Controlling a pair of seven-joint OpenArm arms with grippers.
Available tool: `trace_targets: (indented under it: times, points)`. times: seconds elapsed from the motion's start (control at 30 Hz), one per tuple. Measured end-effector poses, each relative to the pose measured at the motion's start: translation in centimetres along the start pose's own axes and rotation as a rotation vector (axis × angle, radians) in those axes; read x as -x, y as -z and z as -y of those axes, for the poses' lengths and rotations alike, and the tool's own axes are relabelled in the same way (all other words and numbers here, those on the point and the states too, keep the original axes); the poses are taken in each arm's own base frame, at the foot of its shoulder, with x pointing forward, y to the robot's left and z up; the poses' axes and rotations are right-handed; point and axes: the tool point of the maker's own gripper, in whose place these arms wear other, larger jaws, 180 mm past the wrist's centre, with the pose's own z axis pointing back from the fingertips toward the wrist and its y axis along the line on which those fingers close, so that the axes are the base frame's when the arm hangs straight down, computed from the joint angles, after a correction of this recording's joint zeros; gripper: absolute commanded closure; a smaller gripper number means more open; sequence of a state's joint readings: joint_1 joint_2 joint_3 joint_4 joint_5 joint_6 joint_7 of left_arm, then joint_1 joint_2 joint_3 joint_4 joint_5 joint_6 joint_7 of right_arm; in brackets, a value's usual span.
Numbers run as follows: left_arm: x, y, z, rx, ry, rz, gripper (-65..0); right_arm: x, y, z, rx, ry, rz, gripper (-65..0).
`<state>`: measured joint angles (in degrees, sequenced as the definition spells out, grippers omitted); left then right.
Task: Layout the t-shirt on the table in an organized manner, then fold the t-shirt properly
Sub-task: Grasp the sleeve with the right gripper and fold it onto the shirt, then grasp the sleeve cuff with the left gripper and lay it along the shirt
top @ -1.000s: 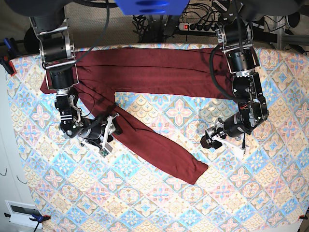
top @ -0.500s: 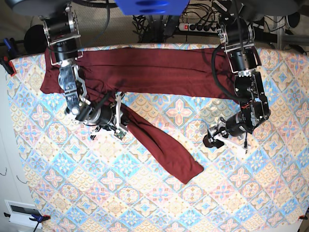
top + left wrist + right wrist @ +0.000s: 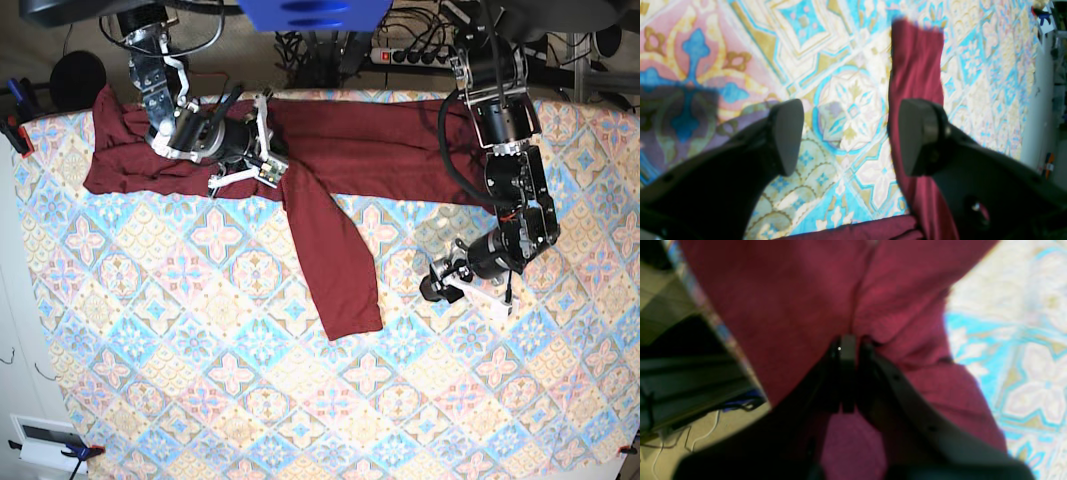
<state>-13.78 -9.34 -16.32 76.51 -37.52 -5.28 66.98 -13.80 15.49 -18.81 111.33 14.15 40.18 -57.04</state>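
Note:
The maroon t-shirt [image 3: 370, 150] lies as a long band along the far edge of the patterned table [image 3: 200, 400]. One sleeve [image 3: 335, 265] runs from the band toward the table's middle. My right gripper [image 3: 268, 152] is shut on a fold of the t-shirt [image 3: 790, 306] where the sleeve meets the band; the right wrist view shows its tips [image 3: 850, 346] pinched on the cloth. My left gripper [image 3: 437, 286] is open and empty, low over the table right of the sleeve. The left wrist view shows the gripper [image 3: 850, 136] above bare table [image 3: 740, 40], with the sleeve [image 3: 917, 66] behind one finger.
A power strip [image 3: 410, 55] and cables lie past the table's far edge. A clamp [image 3: 18, 130] grips the left edge, and a white box [image 3: 45, 435] sits off the near left corner. The table's far edge and floor [image 3: 690, 340] show in the right wrist view.
My right gripper has moved toward the far edge and to the right, dragging the cloth. The sleeve has swung from a long diagonal to nearly straight. The left arm has barely moved.

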Motion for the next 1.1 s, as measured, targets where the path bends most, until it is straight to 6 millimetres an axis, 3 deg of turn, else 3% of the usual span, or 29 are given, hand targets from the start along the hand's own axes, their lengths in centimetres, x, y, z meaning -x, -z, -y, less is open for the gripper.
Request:
trace_targets:
  times: [0.1,0.27,0.5,0.6,0.7,0.83,0.93,1.1]
  points:
    - [0.0,0.0,0.0,0.000,0.000,0.000,-43.8,-0.3,0.0,-0.7,-0.012,-0.002,0.015,-0.2]
    - [0.9,-0.1,-0.5,-0.011,-0.002,-0.012,-43.8,2.0,0.4,-5.1,-0.148,-0.104,-0.070,-0.1]
    - [0.9,-0.4,-0.1,-0.003,0.011,-0.002,-43.8,1.3,0.6,-5.3,-0.154,-0.115,-0.052,-0.7]
    - [1.3,-0.3,0.0,-0.002,0.013,-0.012,-43.8,1.3,0.6,-5.2,-0.152,-0.116,-0.053,-7.8]
    - [1.8,-0.1,0.2,-0.003,0.030,-0.041,-44.3,1.6,0.5,-5.2,-0.153,-0.117,-0.069,-21.9]
    - [3.3,0.9,2.0,0.020,0.090,-0.093,-44.4,3.8,0.1,-4.7,-0.143,-0.145,-0.178,-38.2]
    - [3.9,1.6,3.7,0.051,0.117,-0.114,-44.4,3.1,0.2,-4.0,-0.124,-0.143,-0.153,-43.6]
    - [4.5,2.7,7.2,0.110,0.154,-0.133,-44.4,3.0,0.0,-3.8,-0.122,-0.118,-0.132,-43.5]
